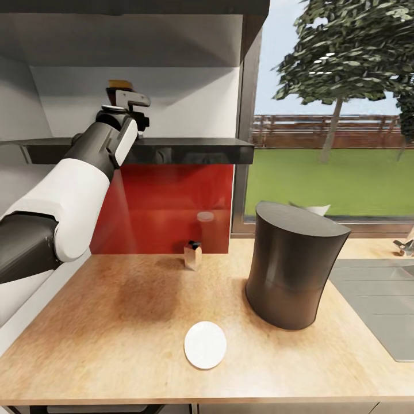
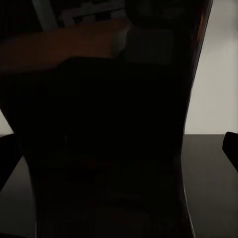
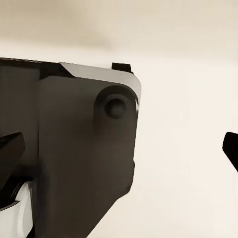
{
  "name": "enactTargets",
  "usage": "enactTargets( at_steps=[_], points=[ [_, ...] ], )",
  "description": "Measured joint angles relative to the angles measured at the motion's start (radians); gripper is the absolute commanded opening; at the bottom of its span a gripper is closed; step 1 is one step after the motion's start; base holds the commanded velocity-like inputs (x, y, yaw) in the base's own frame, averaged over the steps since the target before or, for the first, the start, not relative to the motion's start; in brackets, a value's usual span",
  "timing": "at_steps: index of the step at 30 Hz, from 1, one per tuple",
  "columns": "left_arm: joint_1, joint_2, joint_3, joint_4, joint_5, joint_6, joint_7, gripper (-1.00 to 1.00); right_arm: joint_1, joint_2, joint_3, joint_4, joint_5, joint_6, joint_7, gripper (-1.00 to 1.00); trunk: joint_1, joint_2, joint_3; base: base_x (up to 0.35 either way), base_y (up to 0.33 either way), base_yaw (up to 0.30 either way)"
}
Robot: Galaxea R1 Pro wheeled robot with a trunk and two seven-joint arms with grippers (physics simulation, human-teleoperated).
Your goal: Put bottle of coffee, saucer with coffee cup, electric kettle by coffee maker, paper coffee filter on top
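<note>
- No brand, label or readable writing shows anywhere.
- The left pincer (image 1: 127,103) reaches up to the kitchen shelf (image 1: 190,150); its fingers stand apart and grip nothing.
- The bottle of coffee (image 2: 109,148) looms dark and close in the left wrist view, between the fingertips; its orange cap peeks above the pincer.
- The right pincer's fingertips (image 3: 231,148) stand apart.
- On the kitchen countertop (image 1: 115,322), the saucer (image 1: 205,344) lies near the front edge, the coffee maker (image 1: 293,264) beside the sink.
</note>
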Motion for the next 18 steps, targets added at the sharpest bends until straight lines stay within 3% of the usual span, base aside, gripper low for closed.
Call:
enactTargets(
  at_steps=[4, 5, 18],
  points=[
    [0.0, 0.0, 0.0, -0.002, -0.001, 0.0, 0.0, 1.0, 0.0, 0.0, 0.0, 0.0, 0.0, 0.0, 0.0, 1.0, 0.0, 0.0, 0.0, 0.0, 0.0, 0.0],
    [0.0, 0.0, 0.0, -0.002, -0.001, 0.001, 0.0, -1.0, 0.0, 0.0, -0.001, 0.0, 0.0, 0.0, 0.0, 1.0, 0.0, 0.0, 0.0, 0.0, 0.0, 0.0],
    [0.0, -0.003, -0.002, -0.02, 0.0, 0.001, 0.014, -1.0, 0.0, 0.0, 0.0, 0.0, 0.0, 0.0, 0.0, 1.0, 0.0, 0.0, 0.0, 0.0, 0.0, 0.0]
  ],
)
